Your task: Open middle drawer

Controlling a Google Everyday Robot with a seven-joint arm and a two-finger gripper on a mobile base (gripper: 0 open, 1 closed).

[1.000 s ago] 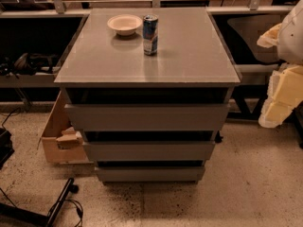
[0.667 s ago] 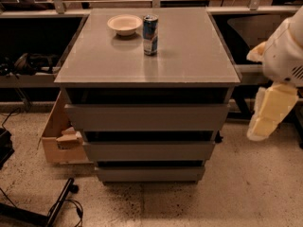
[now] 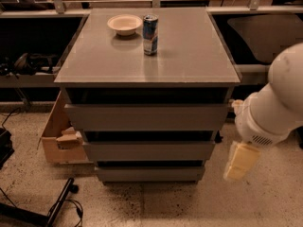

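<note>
A grey cabinet (image 3: 189,56) has three plain handleless drawer fronts stacked under its flat top. The middle drawer (image 3: 149,151) is the medium-width front, between the wider top front (image 3: 147,117) and the narrower bottom front (image 3: 150,174). All three fronts look closed. My white arm (image 3: 279,98) comes in from the right. My cream gripper (image 3: 241,161) hangs below it, pointing down, just right of the cabinet at middle-drawer height and apart from it.
A white bowl (image 3: 125,24) and a blue drink can (image 3: 150,34) stand on the cabinet top. An open cardboard box (image 3: 57,143) sits on the floor at the cabinet's left. A black stand leg and cables (image 3: 59,205) lie at lower left. Dark shelving flanks both sides.
My arm has swung in from the right edge, leftward and downward. The gripper now hangs lower and closer to the cabinet's right side. The drawers have not moved.
</note>
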